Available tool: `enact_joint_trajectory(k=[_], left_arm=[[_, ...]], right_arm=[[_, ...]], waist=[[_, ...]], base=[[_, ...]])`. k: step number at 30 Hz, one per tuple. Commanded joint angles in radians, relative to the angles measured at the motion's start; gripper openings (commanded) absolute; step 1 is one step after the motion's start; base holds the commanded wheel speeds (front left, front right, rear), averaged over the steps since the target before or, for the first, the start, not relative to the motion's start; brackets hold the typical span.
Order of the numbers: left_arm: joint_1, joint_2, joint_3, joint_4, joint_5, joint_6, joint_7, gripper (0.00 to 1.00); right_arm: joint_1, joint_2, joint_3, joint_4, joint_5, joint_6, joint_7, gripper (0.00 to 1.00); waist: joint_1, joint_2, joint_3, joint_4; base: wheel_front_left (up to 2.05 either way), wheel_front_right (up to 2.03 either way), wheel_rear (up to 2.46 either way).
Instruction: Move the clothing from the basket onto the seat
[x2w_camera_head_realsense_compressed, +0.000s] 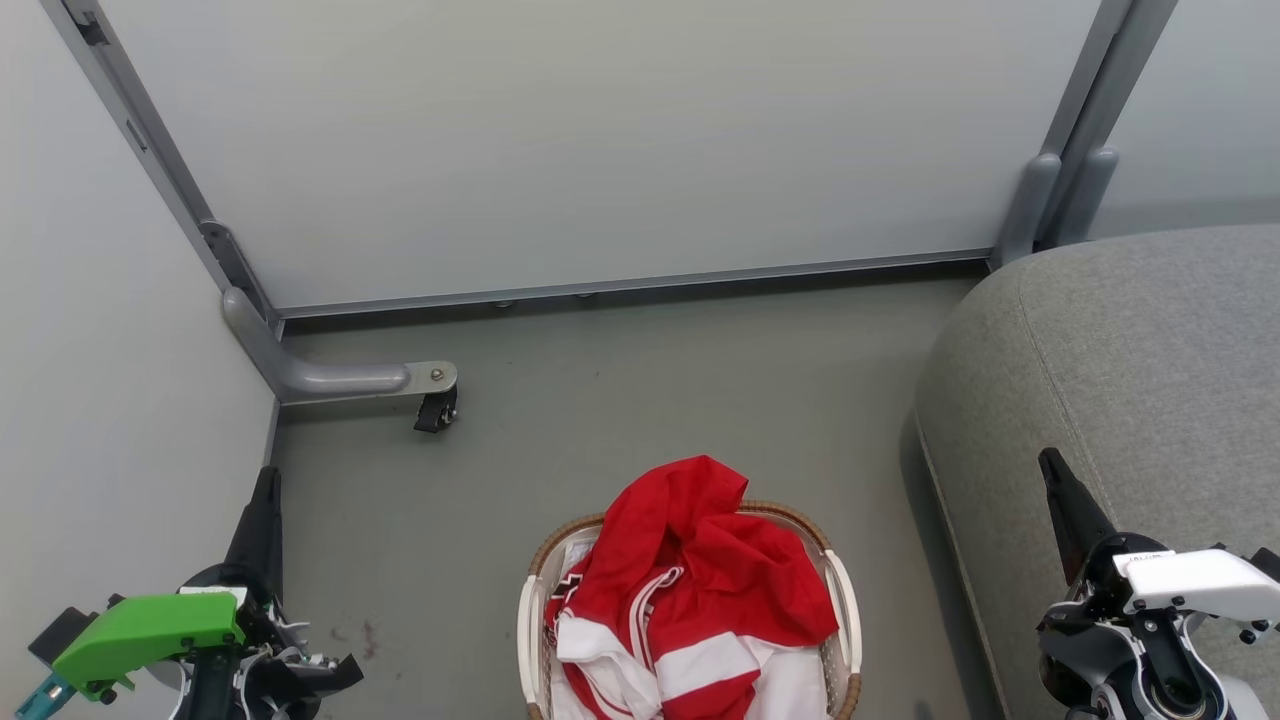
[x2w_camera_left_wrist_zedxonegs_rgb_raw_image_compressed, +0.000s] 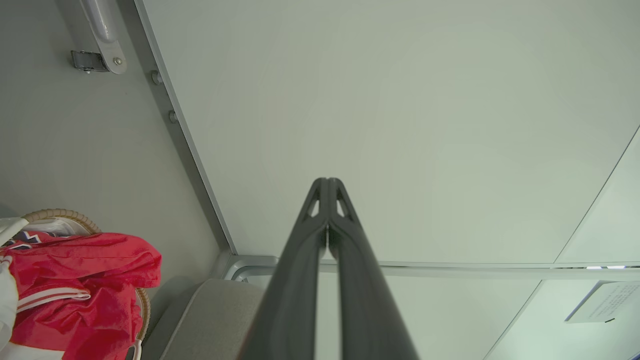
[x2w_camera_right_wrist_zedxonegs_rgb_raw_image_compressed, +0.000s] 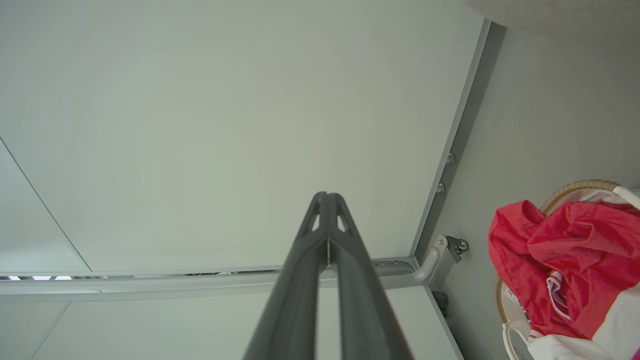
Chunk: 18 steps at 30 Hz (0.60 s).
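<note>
The clothing (x2w_camera_head_realsense_compressed: 700, 590) is a heap of bright red fabric with white bands, piled in the basket (x2w_camera_head_realsense_compressed: 838, 600) on the floor at the bottom centre of the head view. The grey seat (x2w_camera_head_realsense_compressed: 1130, 370) stands to the basket's right. My left gripper (x2w_camera_head_realsense_compressed: 266, 482) is shut and empty at the lower left, well left of the basket. My right gripper (x2w_camera_head_realsense_compressed: 1048, 462) is shut and empty at the lower right, in front of the seat. The left wrist view has my left gripper (x2w_camera_left_wrist_zedxonegs_rgb_raw_image_compressed: 327, 181) shut, with the clothing (x2w_camera_left_wrist_zedxonegs_rgb_raw_image_compressed: 80, 285) at the lower left. The right wrist view shows my right gripper (x2w_camera_right_wrist_zedxonegs_rgb_raw_image_compressed: 326, 195) shut, the clothing (x2w_camera_right_wrist_zedxonegs_rgb_raw_image_compressed: 565, 260) at right.
A pale partition wall (x2w_camera_head_realsense_compressed: 600, 140) with a grey metal frame closes the back and left. Its foot with a black caster (x2w_camera_head_realsense_compressed: 437, 408) stands on the grey floor (x2w_camera_head_realsense_compressed: 640, 400) to the back left of the basket.
</note>
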Motion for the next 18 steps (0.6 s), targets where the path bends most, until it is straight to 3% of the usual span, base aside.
enact_joint_trajectory(k=[1, 3, 4, 5, 6, 18], left_arm=[[-0.012, 0.0, 0.001, -0.001, 0.005, -0.005, 0.002, 0.0], [-0.012, 0.0, 0.001, -0.001, 0.005, -0.005, 0.002, 0.0], [0.001, -0.001, -0.001, 0.005, 0.0, 0.001, 0.0, 1.0], [0.006, -0.002, -0.002, 0.013, 0.0, 0.001, -0.001, 0.0], [0.014, -0.004, -0.003, 0.022, 0.0, 0.001, -0.001, 1.0], [0.038, -0.007, -0.061, 0.02, 0.029, 0.001, -0.052, 1.0]], right_arm=[[-0.008, -0.006, -0.002, -0.003, 0.004, 0.0, 0.002, 0.0], [-0.008, -0.006, -0.002, -0.003, 0.004, 0.0, 0.002, 0.0], [0.002, 0.002, 0.0, 0.004, 0.0, 0.0, -0.001, 1.0], [0.007, 0.004, 0.002, 0.012, -0.001, 0.0, -0.002, 0.0], [0.014, 0.007, 0.002, 0.022, 0.0, 0.0, -0.001, 1.0], [0.037, 0.01, 0.011, 0.038, -0.058, 0.0, -0.052, 1.0]], waist=[[0.0, 0.0, 0.0, 0.0], [0.0, 0.0, 0.0, 0.0], [0.0, 0.0, 0.0, 0.0], [0.0, 0.0, 0.0, 0.0], [0.0, 0.0, 0.0, 0.0], [0.0, 0.0, 0.001, 0.0]], base=[[0.0, 0.0, 0.0], [0.0, 0.0, 0.0], [0.0, 0.0, 0.0], [0.0, 0.0, 0.0], [0.0, 0.0, 0.0], [0.0, 0.0, 0.0]])
